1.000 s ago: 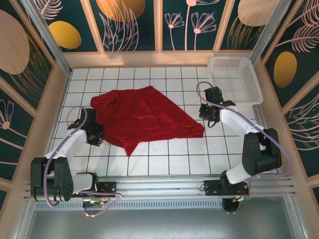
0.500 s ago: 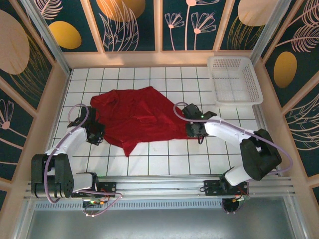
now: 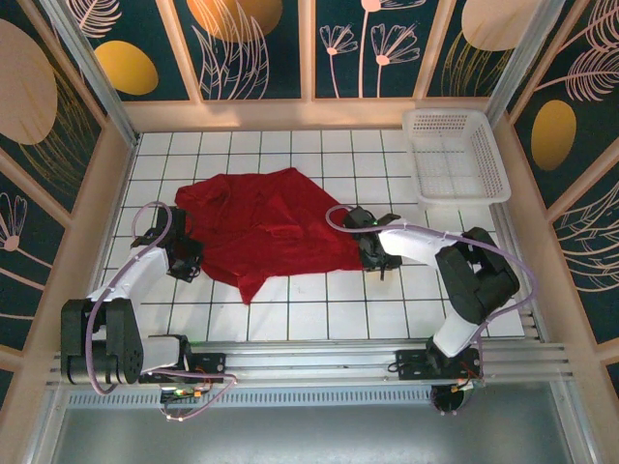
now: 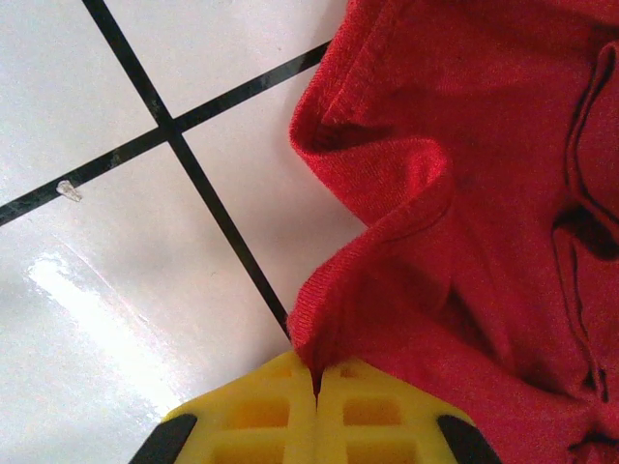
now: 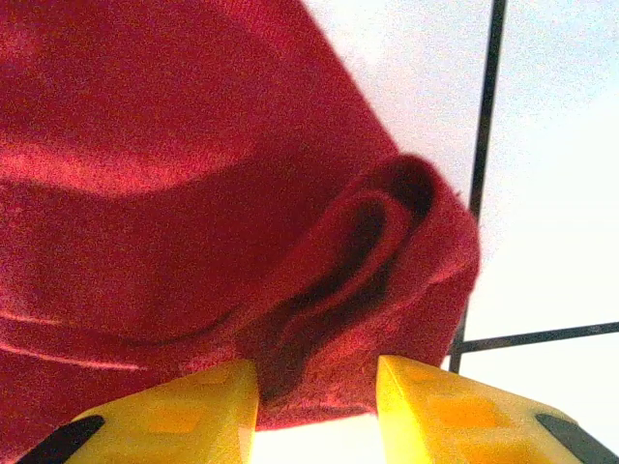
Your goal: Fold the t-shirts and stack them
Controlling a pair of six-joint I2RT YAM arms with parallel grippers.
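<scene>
Top external view: the left end effector (image 3: 184,259) sits low on the white tiled counter (image 3: 329,309), touching the left edge of the deep-red t-shirt (image 3: 271,227). Left wrist view confirms the left end effector (image 4: 316,372) fully closed, its yellow fingers (image 4: 387,416) meeting on the hem of the t-shirt (image 4: 484,193), which rises in a buckled fold just beyond the tips. The garment lies crumpled and unfolded across the middle of the counter, its upper edge toward the far wall and a narrow point trailing toward the near side. The right end effector (image 3: 372,253) is down on the garment's right corner. Right wrist view shows the right end effector (image 5: 317,387) with its jaws part-way apart and a rolled bunch of the t-shirt (image 5: 193,145) between them; it has not yet got hold of that fold. A white mesh basket (image 3: 455,159) stands in the far right corner, well apart from the garment.
</scene>
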